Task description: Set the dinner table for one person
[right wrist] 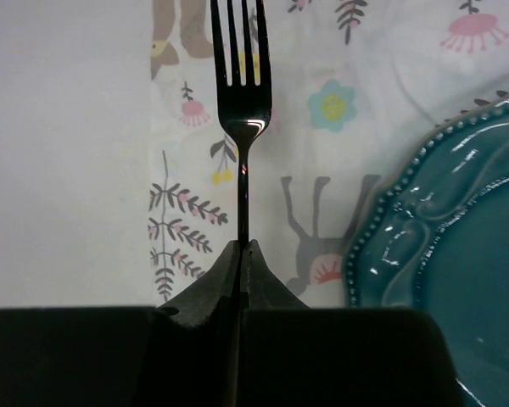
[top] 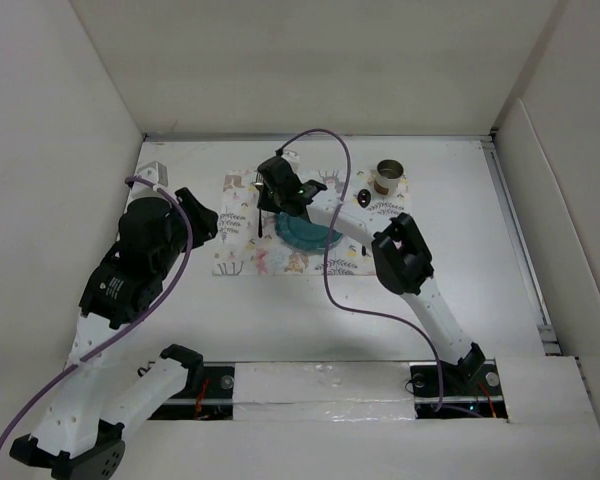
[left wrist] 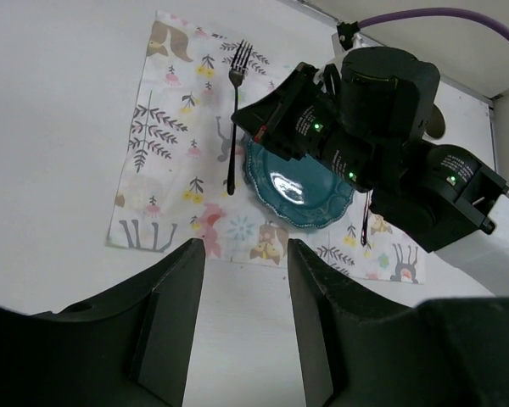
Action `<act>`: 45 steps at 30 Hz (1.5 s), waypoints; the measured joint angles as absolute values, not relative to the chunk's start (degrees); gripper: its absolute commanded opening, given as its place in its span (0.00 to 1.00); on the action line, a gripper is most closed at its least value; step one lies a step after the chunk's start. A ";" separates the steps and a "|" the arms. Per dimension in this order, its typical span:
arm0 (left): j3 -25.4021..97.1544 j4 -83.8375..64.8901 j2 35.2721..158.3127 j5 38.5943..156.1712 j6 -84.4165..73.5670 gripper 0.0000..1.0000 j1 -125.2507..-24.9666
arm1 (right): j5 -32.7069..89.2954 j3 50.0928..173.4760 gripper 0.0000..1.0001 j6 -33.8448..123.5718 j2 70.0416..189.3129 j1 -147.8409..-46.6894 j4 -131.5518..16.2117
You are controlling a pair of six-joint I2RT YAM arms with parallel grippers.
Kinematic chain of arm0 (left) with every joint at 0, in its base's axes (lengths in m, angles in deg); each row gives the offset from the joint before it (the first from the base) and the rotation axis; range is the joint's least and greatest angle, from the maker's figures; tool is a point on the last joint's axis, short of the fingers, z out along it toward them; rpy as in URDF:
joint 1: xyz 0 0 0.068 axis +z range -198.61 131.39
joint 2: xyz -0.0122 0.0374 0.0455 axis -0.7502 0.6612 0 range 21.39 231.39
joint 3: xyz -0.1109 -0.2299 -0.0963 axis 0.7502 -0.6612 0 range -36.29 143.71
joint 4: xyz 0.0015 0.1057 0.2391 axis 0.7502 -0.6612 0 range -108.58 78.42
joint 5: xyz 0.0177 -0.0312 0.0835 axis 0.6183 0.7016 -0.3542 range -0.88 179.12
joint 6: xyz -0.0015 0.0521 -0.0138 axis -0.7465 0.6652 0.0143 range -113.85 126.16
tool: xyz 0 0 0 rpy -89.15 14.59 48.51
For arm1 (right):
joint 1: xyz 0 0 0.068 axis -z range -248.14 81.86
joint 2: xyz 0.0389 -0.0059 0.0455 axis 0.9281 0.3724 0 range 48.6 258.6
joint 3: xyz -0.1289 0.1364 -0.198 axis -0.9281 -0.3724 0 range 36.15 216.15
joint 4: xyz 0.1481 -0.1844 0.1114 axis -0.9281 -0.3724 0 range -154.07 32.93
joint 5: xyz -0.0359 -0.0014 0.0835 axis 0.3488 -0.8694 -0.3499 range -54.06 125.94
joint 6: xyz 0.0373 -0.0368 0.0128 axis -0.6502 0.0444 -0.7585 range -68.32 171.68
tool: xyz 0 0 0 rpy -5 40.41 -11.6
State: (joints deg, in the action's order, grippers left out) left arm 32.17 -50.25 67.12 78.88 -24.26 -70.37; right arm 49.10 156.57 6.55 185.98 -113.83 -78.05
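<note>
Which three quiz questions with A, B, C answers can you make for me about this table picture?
1. Where is the fork?
A. Over the placemat, left of the plate
B. Inside a bowl
C. Lying across the plate

2. What colour is the plate?
A. Red
B. Teal
C. Yellow

3. What is the right gripper doing?
A. Open wide and empty
B. Shut on the fork's handle
C. Shut on a napkin

Answers:
1. A, since the left wrist view shows the fork over the printed mat beside the plate's left rim.
2. B, since the plate is blue-green in every view.
3. B, since the right wrist view shows both fingers pinched together around the thin handle.
</note>
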 measured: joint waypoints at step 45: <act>29.27 -49.01 66.40 78.09 -24.15 0.41 -71.44 | 49.19 158.93 0.40 1.20 192.32 -117.06 -80.80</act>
